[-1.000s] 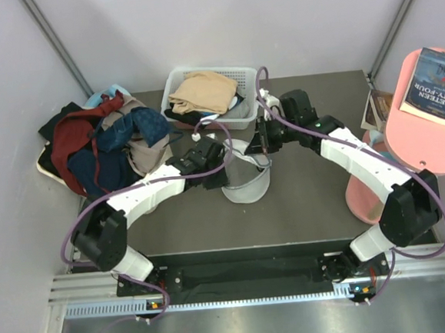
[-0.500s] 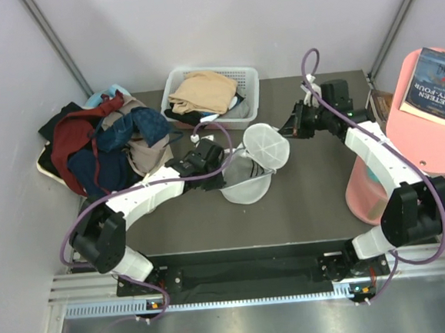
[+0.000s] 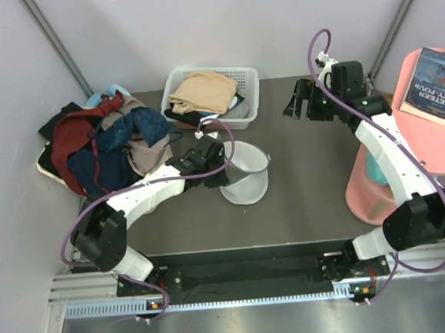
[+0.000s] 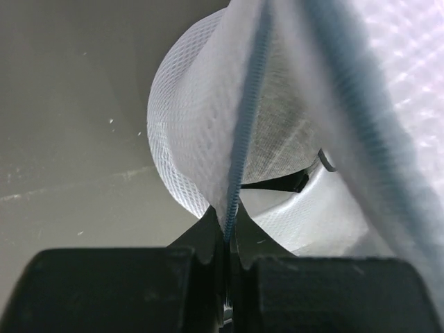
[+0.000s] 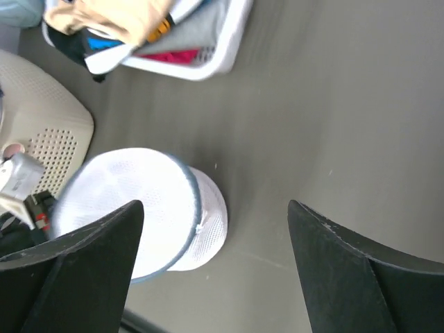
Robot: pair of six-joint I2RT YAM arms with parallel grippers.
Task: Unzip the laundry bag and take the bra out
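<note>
The dark table [image 3: 310, 198] spreads out ahead of my two bases. At its far left corner sits a heap of clothes [image 3: 97, 145] in red, blue and tan. A pink stand [image 3: 428, 131] rises off the right edge with a book [image 3: 441, 86] lying on top. At the far edge a white slotted basket [image 3: 248, 76] holds a tan garment [image 3: 201, 91].

The laundry bag [image 3: 244, 172] rests near the middle of the table, on the near side of the basket and not touching it. Its pale mesh is see-through, and a dark line runs round the rim.

My left claw [image 3: 207, 164] reaches in from the left and is at the bag's left side. Seen from that wrist, the claw [image 4: 225, 243] is pinched tight on a fold of the mesh [image 4: 201, 139], just where the blue-grey zipper [image 4: 246, 139] runs down between my fingertips.

My right claw [image 3: 298, 103] hangs over the far right part of the table, well apart from the bag. From that wrist its fingers [image 5: 83, 257] stand spread wide with nothing between them. The bag [image 5: 132, 201] and the basket [image 5: 208, 66] lie below, on the left.
</note>
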